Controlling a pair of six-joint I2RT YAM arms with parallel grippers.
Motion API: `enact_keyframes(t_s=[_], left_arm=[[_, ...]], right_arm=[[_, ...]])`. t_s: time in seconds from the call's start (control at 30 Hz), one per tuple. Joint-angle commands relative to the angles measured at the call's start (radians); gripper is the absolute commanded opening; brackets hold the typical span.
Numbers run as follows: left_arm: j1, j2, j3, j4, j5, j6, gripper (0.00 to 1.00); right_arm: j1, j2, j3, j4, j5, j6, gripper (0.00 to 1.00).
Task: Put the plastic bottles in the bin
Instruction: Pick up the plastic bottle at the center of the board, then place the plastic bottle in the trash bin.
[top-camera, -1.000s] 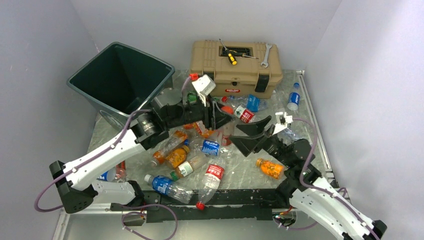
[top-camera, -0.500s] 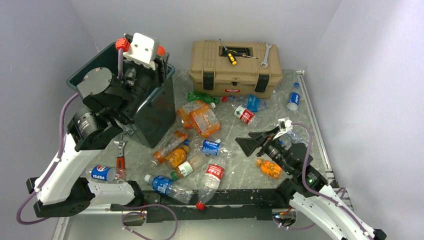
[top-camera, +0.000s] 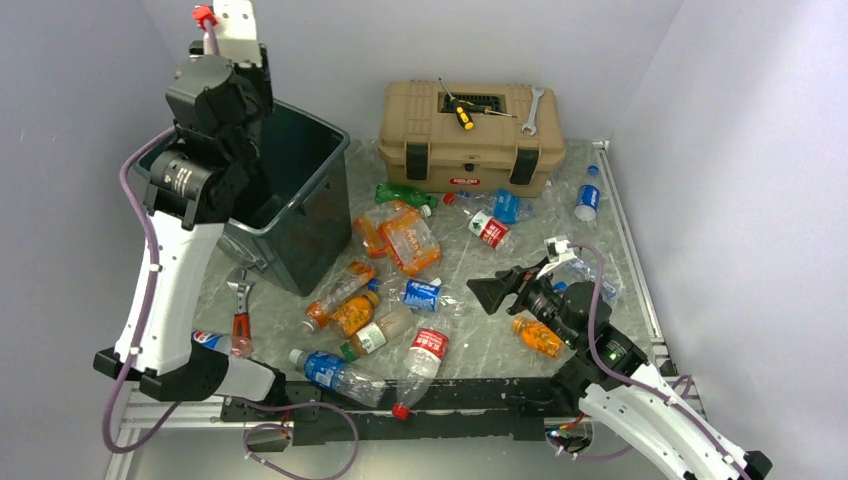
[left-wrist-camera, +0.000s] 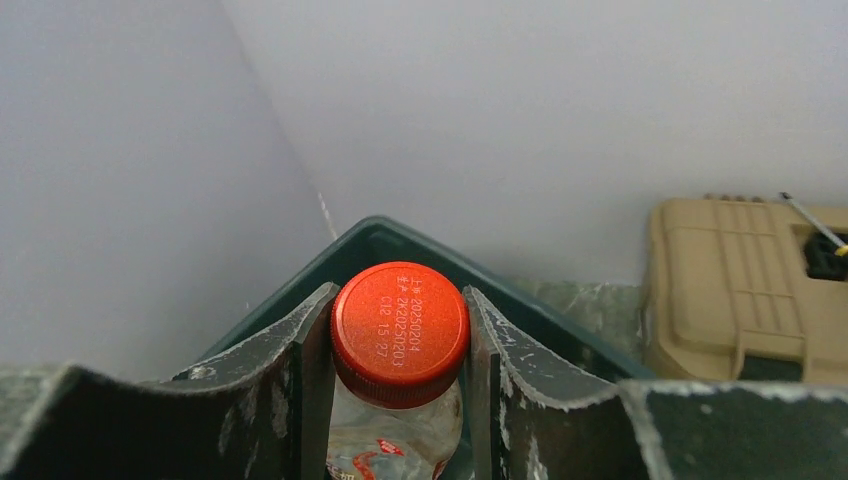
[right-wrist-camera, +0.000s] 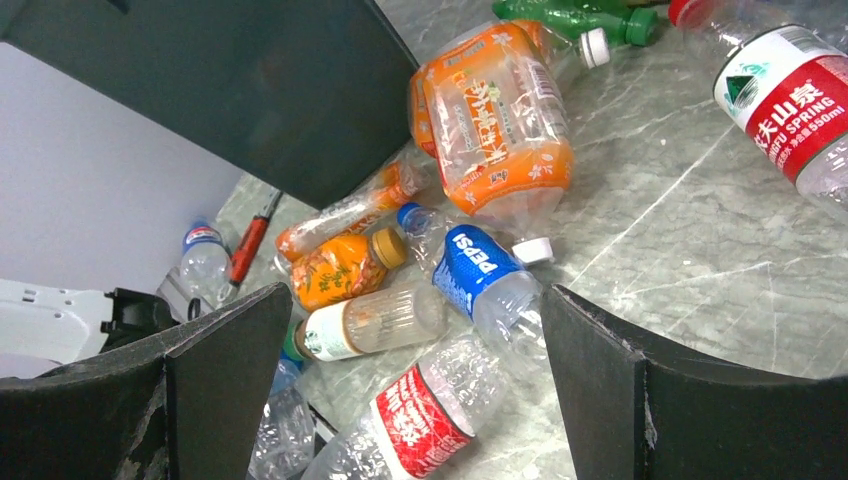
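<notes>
1. Standing with its mouth open upward, the bin (top-camera: 300, 200) serves as the landmark for all positions below.
2. Right of the bin and apart from it sits the toolbox (top-camera: 470, 145), lid closed.
3. High above the bin's mouth, the left gripper (left-wrist-camera: 398, 305) has its jaws clamped on the neck of a clear bottle (left-wrist-camera: 400, 335).
4. This bottle's red cap faces the wrist camera. Its long axis runs away from the camera between the fingers, and its body is mostly hidden. The bin's rim corner shows directly behind the cap.
5. Well right of the bin, low over the table (top-camera: 560, 200), the right gripper (top-camera: 492, 290) has its jaws spread wide and holds nothing.
6. Right of and in front of the bin, the loose bottles (top-camera: 425, 355) lie on their sides with axes in mixed directions. Crushed orange bottles (top-camera: 405, 238) lie just beside the bin's right wall, and a green bottle (top-camera: 400, 193) lies between the bin and the toolbox.
7. In front of the bin lies a red-handled tool (top-camera: 240, 322).
8. A screwdriver (top-camera: 462, 115) and a wrench (top-camera: 530, 110) rest on the toolbox lid.
</notes>
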Motion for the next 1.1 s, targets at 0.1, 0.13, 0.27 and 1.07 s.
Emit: enact_keyframes(t_s=[0.1, 0.13, 0.27, 1.07], left_arm=[[0.259, 0.043, -0.074, -0.125, 0.248, -0.326, 0.00], [0.277, 0.044, -0.098, -0.130, 0.266, -0.343, 0.00], [0.286, 0.041, -0.188, -0.136, 0.303, -0.380, 0.00], [0.128, -0.129, -0.149, -0.107, 0.968, -0.327, 0.94]], right_arm=[[0.001, -0.043, 0.014, -0.024, 0.001, -0.011, 1.00], [0.001, -0.046, 0.015, -0.038, 0.006, -0.012, 1.00], [0.001, -0.048, 0.008, -0.076, 0.016, -0.014, 1.00], [0.001, 0.175, 0.057, -0.124, 0.096, -0.045, 0.98]])
